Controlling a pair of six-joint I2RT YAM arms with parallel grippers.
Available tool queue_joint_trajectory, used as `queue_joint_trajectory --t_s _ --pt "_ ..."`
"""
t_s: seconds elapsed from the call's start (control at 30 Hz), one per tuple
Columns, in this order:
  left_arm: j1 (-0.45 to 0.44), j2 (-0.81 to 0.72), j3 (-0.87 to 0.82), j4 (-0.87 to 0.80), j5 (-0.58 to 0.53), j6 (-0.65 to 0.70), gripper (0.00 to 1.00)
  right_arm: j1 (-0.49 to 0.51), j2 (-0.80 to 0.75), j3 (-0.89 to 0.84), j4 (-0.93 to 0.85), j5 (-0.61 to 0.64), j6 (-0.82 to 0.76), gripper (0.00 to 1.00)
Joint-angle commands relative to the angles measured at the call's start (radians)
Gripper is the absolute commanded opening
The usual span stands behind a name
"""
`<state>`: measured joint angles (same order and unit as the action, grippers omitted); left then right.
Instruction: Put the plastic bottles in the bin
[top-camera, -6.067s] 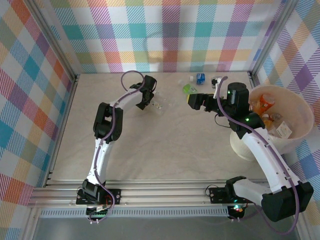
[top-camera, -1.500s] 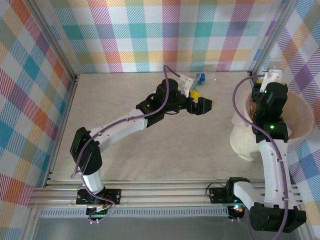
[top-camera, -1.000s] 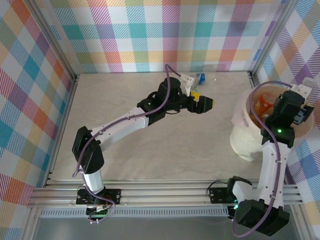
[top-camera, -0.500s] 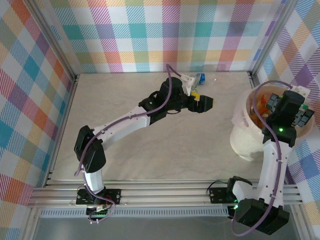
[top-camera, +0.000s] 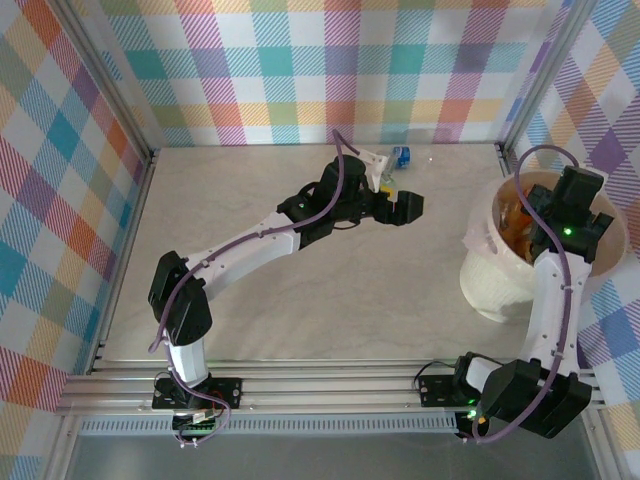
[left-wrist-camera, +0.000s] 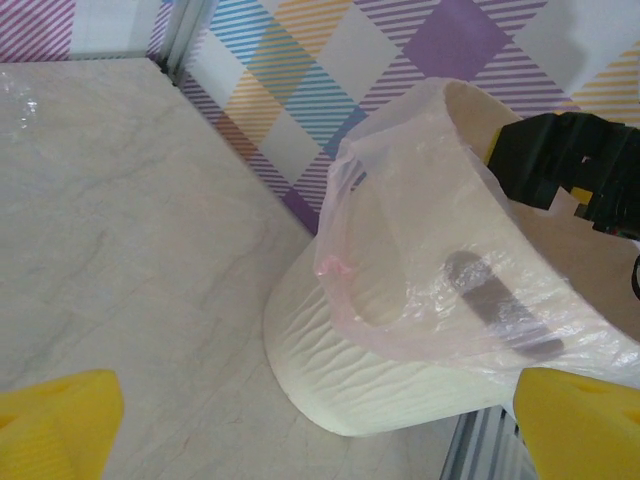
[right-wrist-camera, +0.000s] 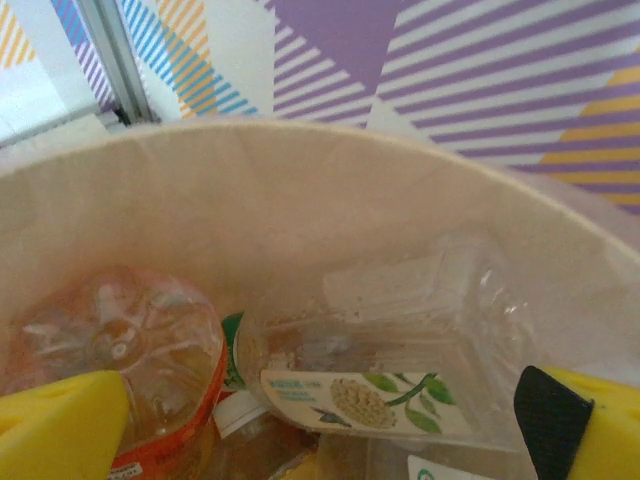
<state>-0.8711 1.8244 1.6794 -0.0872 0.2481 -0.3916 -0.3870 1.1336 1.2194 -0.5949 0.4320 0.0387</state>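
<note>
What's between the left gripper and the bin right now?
Nothing. The top view shows only bare table between the left gripper and the bin, and the left wrist view shows the same bare stretch running up to the bin's wall.

- The overhead view is bright and evenly lit, with sharp focus across the pale table (top-camera: 300, 290).
- Shadows there are faint and soft-edged, lying close under the left arm (top-camera: 250, 240) and at the foot of the bin (top-camera: 490, 285).
- No strong glare on the table, only a mild sheen.
- In the left wrist view, the thin liner (left-wrist-camera: 400, 290) catches small crinkled highlights.
- The fingertips (left-wrist-camera: 55, 425) of the left gripper (left-wrist-camera: 320, 430) are blurred yellow shapes in the bottom corners.
- The right wrist view is softer overall: the bottles (right-wrist-camera: 380, 340) look hazy, with pale glints on the clear plastic.
- The fingertips (right-wrist-camera: 60, 425) of the right gripper (right-wrist-camera: 320, 430) are out of focus.
</note>
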Motion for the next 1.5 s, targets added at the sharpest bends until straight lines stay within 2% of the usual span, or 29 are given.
queue_joint_trajectory --t_s 0.0,0.37,0.67,0.8,0.97,1.13,1.23,1.33,1.47 --pt "-0.011 -0.002 0.028 -0.029 -0.051 0.009 1.00 -0.007 -0.010 0.040 -0.031 -0.053 0.033 1.00" --pt "-0.011 -0.005 0.025 -0.066 -0.112 0.012 1.00 -0.047 0.070 0.053 -0.019 -0.100 0.072 1.00" --pt "-0.011 0.011 0.030 -0.063 -0.170 -0.005 1.00 -0.052 0.110 0.097 0.051 -0.408 0.038 1.00" --pt "-0.008 0.035 0.055 -0.107 -0.266 -0.026 1.00 -0.050 0.086 0.086 0.072 -0.554 0.029 1.00" --pt "0.018 0.050 0.055 -0.142 -0.369 -0.110 1.00 -0.050 0.056 0.066 0.105 -0.755 0.094 1.00" --pt "0.053 0.047 0.016 -0.144 -0.447 -0.188 1.00 -0.040 0.020 0.078 0.102 -0.807 0.194 1.00" --pt "0.079 0.061 0.007 -0.167 -0.509 -0.264 1.00 -0.019 -0.017 0.086 0.097 -0.828 0.238 1.00" --pt "0.115 0.092 0.012 -0.215 -0.551 -0.359 1.00 0.035 -0.051 0.082 0.113 -0.904 0.264 1.00" --pt "0.167 0.151 0.049 -0.306 -0.593 -0.499 1.00 0.192 -0.080 0.048 0.167 -0.933 0.280 1.00"
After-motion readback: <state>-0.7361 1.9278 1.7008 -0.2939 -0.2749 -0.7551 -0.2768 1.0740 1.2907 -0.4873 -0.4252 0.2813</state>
